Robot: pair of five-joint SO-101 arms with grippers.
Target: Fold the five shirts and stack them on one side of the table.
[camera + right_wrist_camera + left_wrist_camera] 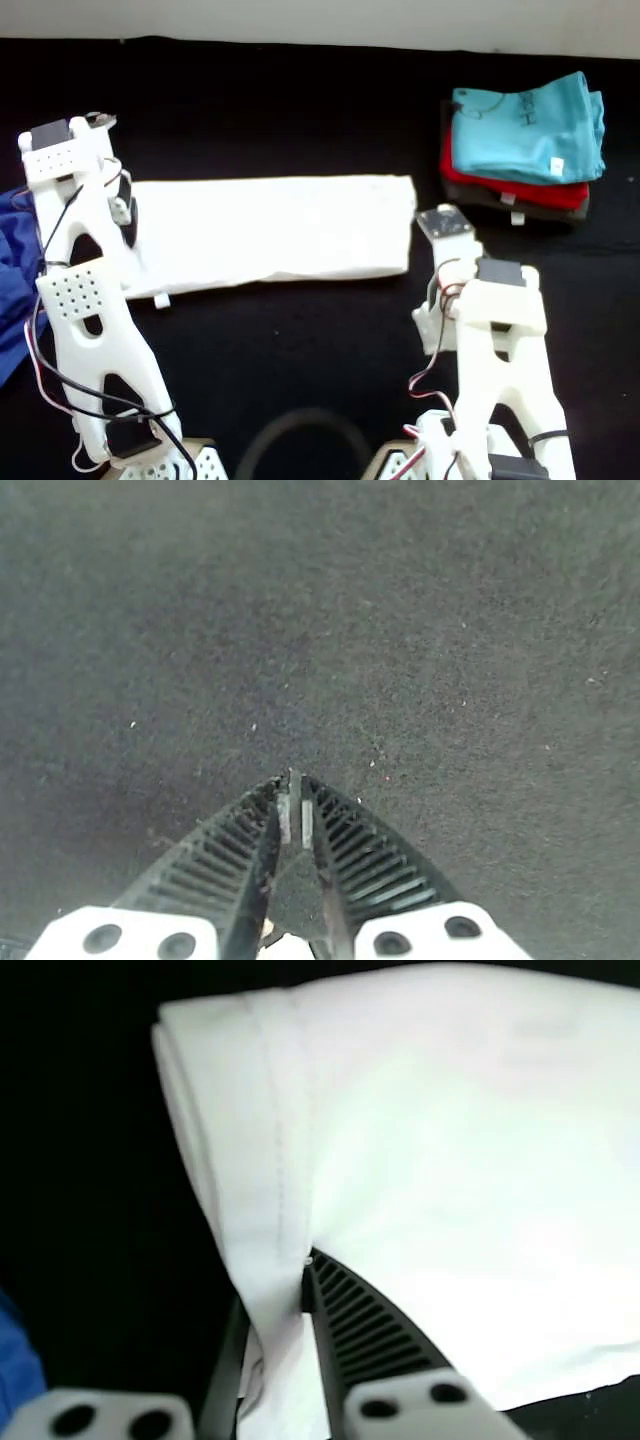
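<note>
A white shirt [280,230], folded into a long strip, lies across the middle of the black table [300,340]. My left gripper [290,1295] is shut on the folded edge of the white shirt [450,1160] at its left end, where the left arm [85,200] stands. At the far right a teal shirt [530,125] tops a stack over a red shirt [520,192] and a black one [478,196]. A blue shirt [15,270] lies crumpled at the left edge. My right gripper [293,785] is shut with nothing in it, hanging over bare table near the strip's right end.
A dark cable loop [300,420] lies at the near edge between the two arm bases. Open black tabletop stretches in front of the white strip and behind it. The right arm [495,330] stands just below the stack.
</note>
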